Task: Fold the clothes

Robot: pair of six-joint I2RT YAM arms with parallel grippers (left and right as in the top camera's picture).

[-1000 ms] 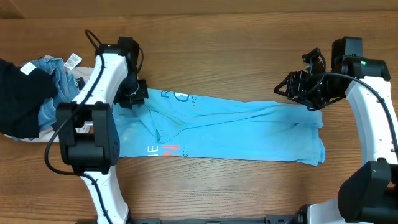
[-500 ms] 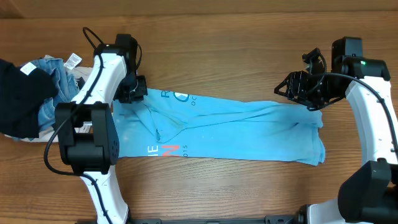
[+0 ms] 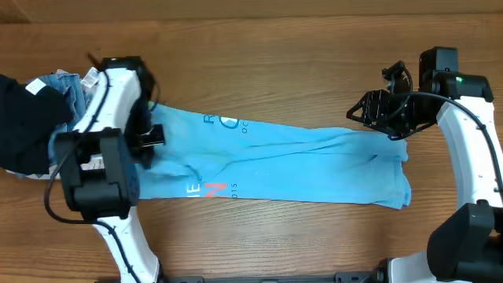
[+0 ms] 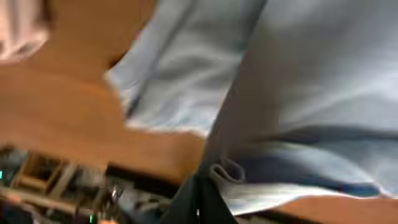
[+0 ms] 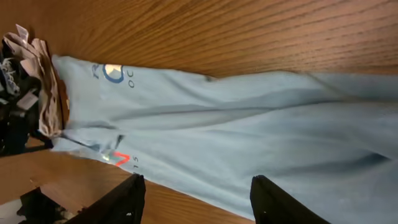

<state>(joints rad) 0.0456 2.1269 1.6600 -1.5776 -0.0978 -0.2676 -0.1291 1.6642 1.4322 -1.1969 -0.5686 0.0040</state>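
Observation:
The light-blue T-shirt [image 3: 299, 161] lies stretched left to right across the wooden table, with white print [image 3: 228, 122] near its far left edge and white-and-red letters [image 3: 206, 189] near its front left. My left gripper [image 3: 149, 136] is at the shirt's left end. In the blurred left wrist view its dark fingers [image 4: 208, 190] are shut on a fold of the shirt's fabric [image 4: 298, 93]. My right gripper [image 3: 363, 110] hovers above the shirt's far right end. In the right wrist view its fingers [image 5: 199, 202] are spread wide and empty above the shirt [image 5: 249, 137].
A pile of other clothes sits at the table's left edge: a black garment [image 3: 23, 118] and blue denim with a white tag [image 3: 75, 90]. The pile also shows in the right wrist view [image 5: 37, 74]. Bare wood [image 3: 275, 47] lies behind the shirt.
My left gripper has moved left and toward the front with the shirt's left edge in it. The fold at the left has been pulled flatter. The right arm has not moved.

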